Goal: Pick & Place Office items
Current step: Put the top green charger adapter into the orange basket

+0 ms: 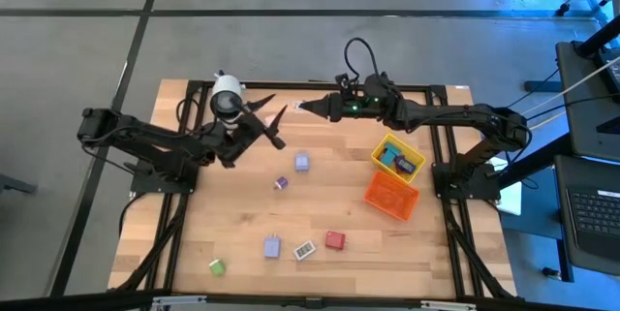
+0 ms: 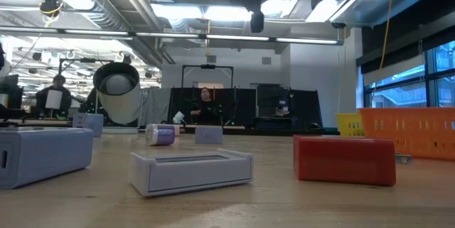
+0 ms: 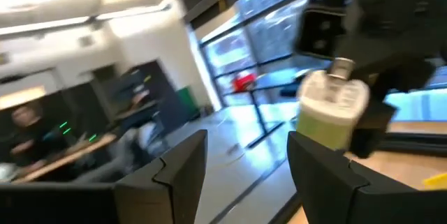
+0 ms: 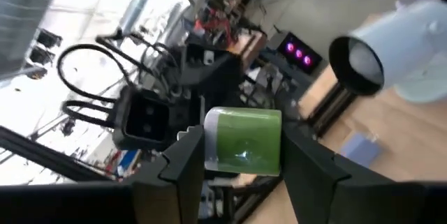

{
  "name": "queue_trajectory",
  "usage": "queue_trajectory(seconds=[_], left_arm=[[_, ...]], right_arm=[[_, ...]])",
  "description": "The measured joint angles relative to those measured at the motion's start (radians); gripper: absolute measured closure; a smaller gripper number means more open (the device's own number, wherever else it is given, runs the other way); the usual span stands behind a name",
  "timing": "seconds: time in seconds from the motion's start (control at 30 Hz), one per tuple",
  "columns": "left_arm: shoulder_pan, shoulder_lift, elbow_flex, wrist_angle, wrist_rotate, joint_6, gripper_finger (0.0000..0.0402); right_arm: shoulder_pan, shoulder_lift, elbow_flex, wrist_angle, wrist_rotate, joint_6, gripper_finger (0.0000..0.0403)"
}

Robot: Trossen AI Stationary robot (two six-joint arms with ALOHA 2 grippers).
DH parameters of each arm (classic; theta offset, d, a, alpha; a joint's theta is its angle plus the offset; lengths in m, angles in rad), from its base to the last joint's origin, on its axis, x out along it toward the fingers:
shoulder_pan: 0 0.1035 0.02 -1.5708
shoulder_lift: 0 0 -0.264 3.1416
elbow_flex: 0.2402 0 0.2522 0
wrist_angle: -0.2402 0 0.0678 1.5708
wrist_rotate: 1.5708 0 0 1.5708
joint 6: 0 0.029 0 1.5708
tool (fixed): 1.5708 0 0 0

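Wooden table [image 1: 242, 233], far edge: both arms raised, tips facing each other. Left gripper [image 1: 274, 119] near the white cylinder [image 1: 227, 98]; fingers [image 3: 174, 172] spread apart, nothing between them. Right gripper [image 1: 302, 107] at the table's back edge, clamped on a green block [image 4: 244, 142] with a white top, seen between its fingers in the right wrist view and again, held by the far arm, in the left wrist view. No readable writing or brand on the block; faint embossed marks on its white top, not legible.

Scattered on the table: lavender block [image 1: 301, 163] near centre, small purple piece [image 1: 281, 183] just in front of it, second lavender block [image 1: 272, 246], white grey-faced piece [image 1: 304, 250] beside it, red block [image 1: 334, 240], green cube [image 1: 216, 266] toward the front left. No labels readable on any.

Right side: yellow bin [image 1: 409, 152] holding blue and pink pieces, orange bin [image 1: 391, 196] just in front, touching or nearly so.

Low view: people seated at desks beyond the table.
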Motion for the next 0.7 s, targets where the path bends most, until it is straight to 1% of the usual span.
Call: queue_trajectory(seconds=[0.1, 0.17, 0.27, 0.33, 0.47, 0.5, 0.57, 0.7], left_arm=[[-0.034, 0.0, 0.0, -0.009, -0.131, -0.002, 0.0209], [-0.049, 0.0, 0.0, -0.038, -0.178, -0.003, 0.0212], [-0.067, 0.0, 0.0, -0.098, -0.206, -0.006, 0.0217], [-0.071, 0.0, 0.0, -0.166, -0.211, -0.044, 0.0221], [-0.056, 0.0, 0.0, -0.331, -0.21, -0.235, 0.0227], [-0.049, 0.0, 0.0, -0.375, -0.19, -0.296, 0.0228], [-0.031, 0.0, 0.0, -0.447, -0.112, -0.413, 0.0228], [0.004, 0.0, 0.0, -0.515, 0.116, -0.605, 0.0229]], right_arm=[[-0.01, -0.001, 0.0, -0.053, -0.062, 0.005, 0.0242], [-0.012, -0.001, 0.0, -0.087, -0.116, 0.009, 0.0242], [-0.01, -0.001, 0.0, -0.134, -0.201, 0.031, 0.0242], [-0.005, -0.005, 0.0, -0.168, -0.249, 0.035, 0.0242], [0.005, -0.054, 0.0, -0.3, -0.256, 0.024, 0.0242], [0.005, -0.072, 0.0, -0.337, -0.248, 0.01, 0.0242], [0.006, -0.121, 0.0, -0.418, -0.214, -0.024, 0.0242], [0.008, -0.231, 0.0, -0.609, -0.115, -0.104, 0.0242]])
